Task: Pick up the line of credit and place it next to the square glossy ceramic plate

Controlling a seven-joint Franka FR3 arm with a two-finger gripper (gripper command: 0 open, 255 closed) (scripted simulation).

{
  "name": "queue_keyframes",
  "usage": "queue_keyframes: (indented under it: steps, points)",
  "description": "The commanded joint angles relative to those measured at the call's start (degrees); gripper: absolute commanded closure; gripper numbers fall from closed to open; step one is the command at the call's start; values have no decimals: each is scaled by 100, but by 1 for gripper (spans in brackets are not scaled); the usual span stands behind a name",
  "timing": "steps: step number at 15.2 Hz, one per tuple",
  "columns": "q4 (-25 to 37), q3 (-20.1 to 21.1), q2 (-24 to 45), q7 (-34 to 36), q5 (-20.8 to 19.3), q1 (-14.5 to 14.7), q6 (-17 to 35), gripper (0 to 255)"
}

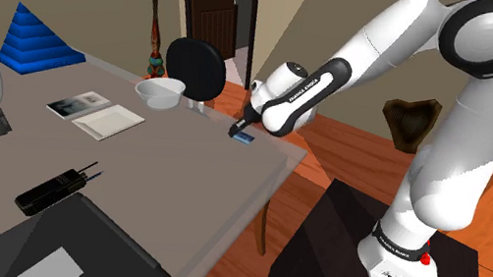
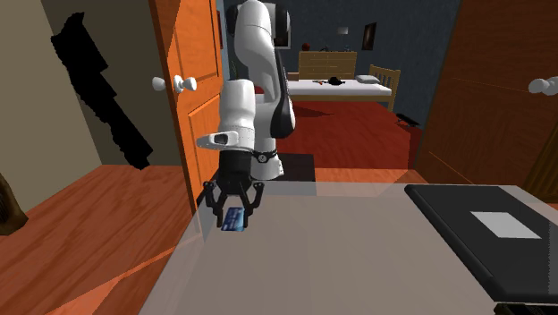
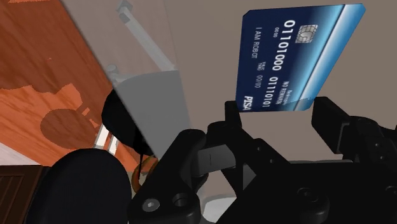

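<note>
Pinching the card (image 3: 299, 57) by one edge in the gripper (image 3: 278, 113), both fingers (image 3: 331, 121) pressing in on it, nothing slack. Holding the blue face outward, chip and numbers showing just past the fingertips. Hanging low over the table (image 1: 190, 170) near its edge, with the card sticking out straight below the gripper (image 2: 234, 210); looking lifted clear of the surface, though not managing to judge that gap for certain from here. Calling the pick as good as done.

Looking for the plate (image 1: 108, 120): sitting well apart from the gripper (image 1: 242, 131), far across the table, with a white bowl (image 1: 161, 93) lying roughly between the two and somewhat nearer the gripper. Leaving the whole carry to do: travelling over the table past the bowl, coming down on bare surface just beside the plate, not on it, and letting go. Noting free table on the plate's gripper-facing side, so expecting room for the card there. Noting also a black handset (image 1: 53, 187) well off from the gripper, probably out of the path. Roughly a third of the way through, by this reckoning
</note>
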Motion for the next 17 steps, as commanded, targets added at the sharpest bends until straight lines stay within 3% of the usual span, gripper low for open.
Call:
queue_keyframes:
  steps: [1, 12, 17]
  points:
    - [31, -48, -124, 173, -217, 1, -159, 255]
    - [266, -12, -803, 627, -767, -131, -1071, 255]
    - [1321, 267, 70, 1490, -1357, -92, -1254, 255]
